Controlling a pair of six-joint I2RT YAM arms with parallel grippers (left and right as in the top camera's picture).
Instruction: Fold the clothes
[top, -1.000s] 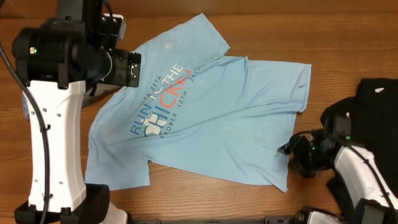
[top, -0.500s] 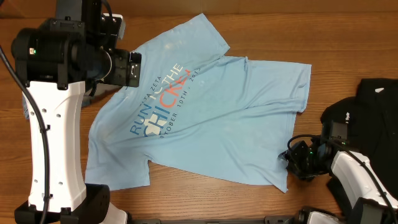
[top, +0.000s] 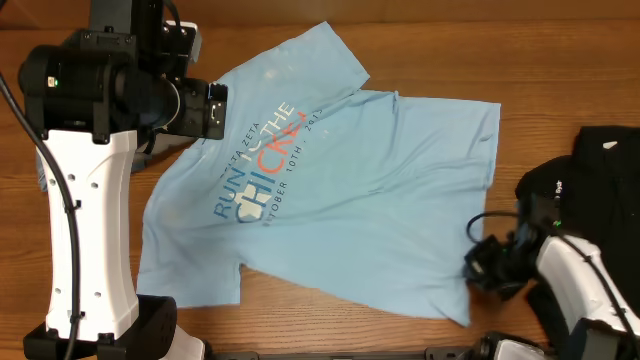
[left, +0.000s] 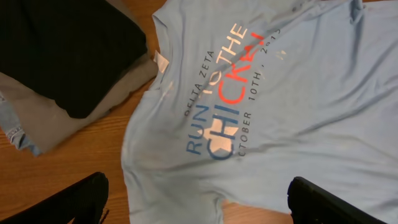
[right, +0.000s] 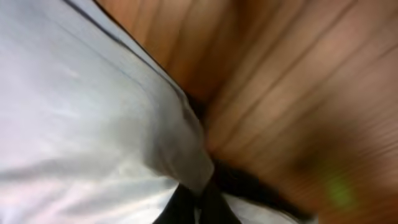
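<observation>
The clothes, a light blue T-shirt (top: 360, 190) with orange-red and blue chest lettering (top: 262, 158), lie spread face up on the wooden table. My right gripper (top: 479, 268) is at the shirt's lower right hem, shut on the fabric; the right wrist view shows the pale cloth (right: 81, 112) pinched at my right gripper (right: 198, 205). My left gripper (top: 206, 110) hangs above the collar area, open. In the left wrist view the shirt (left: 292, 93) and its white neck tag (left: 161, 61) lie below my left gripper (left: 199, 211), whose dark fingers (left: 81, 199) stand far apart.
A black garment (top: 606, 160) lies at the table's right edge, behind the right arm. Beside the shirt's collar sits a pile of other clothes: black fabric (left: 68, 50) on grey cloth (left: 93, 106), with denim (left: 17, 134) at its edge.
My right gripper has shut on the shirt's lower right hem and moved slightly down and right, dragging that corner with it. The left arm has not moved.
</observation>
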